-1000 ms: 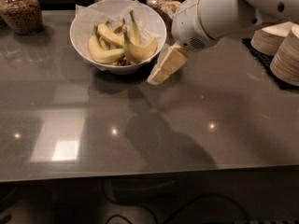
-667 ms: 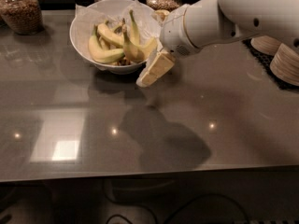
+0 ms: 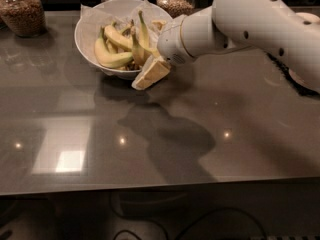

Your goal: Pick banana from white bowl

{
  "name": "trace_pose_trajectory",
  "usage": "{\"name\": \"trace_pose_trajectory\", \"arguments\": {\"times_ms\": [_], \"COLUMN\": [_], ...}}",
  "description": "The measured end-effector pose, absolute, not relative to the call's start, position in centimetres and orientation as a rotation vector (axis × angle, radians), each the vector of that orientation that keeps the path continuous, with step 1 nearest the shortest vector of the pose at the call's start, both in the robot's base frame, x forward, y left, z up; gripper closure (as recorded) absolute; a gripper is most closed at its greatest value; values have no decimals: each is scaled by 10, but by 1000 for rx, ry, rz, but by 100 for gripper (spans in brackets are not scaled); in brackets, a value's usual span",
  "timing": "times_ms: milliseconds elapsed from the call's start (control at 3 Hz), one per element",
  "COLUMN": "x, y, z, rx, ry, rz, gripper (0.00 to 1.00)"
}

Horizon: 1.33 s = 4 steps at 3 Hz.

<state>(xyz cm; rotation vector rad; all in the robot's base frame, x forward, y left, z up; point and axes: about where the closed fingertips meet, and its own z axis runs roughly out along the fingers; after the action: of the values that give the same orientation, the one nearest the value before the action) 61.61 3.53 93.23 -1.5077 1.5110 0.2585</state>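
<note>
The white bowl [image 3: 89,31] stands at the back left of the grey counter, lined with crinkled white paper. Several yellow bananas [image 3: 116,50] lie in it, stems pointing up. My gripper [image 3: 150,74] hangs at the end of the white arm, just at the bowl's right front rim, its cream-coloured fingers pointing down and left toward the counter. It is beside the bananas and holds none that I can see.
Glass jars of grains stand along the back edge: one at the far left [image 3: 21,11], two behind the bowl [image 3: 176,0]. The white arm [image 3: 250,24] spans the right side. The counter's front edge [image 3: 160,186] runs across the lower view.
The arm and gripper have moved left and slightly toward the bowl, from its right side to its front right rim. The bananas have not moved.
</note>
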Motion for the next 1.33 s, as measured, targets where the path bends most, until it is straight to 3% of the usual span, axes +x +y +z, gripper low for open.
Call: {"name": "trace_pose_trajectory", "arguments": {"times_ms": [333,1333], "x": [628,635], "y": [47,46], "z": [925,931], "rx": [-1511,-1579], "ry": [1493,1480], "rz": [276,234], "gripper": [24,93]}}
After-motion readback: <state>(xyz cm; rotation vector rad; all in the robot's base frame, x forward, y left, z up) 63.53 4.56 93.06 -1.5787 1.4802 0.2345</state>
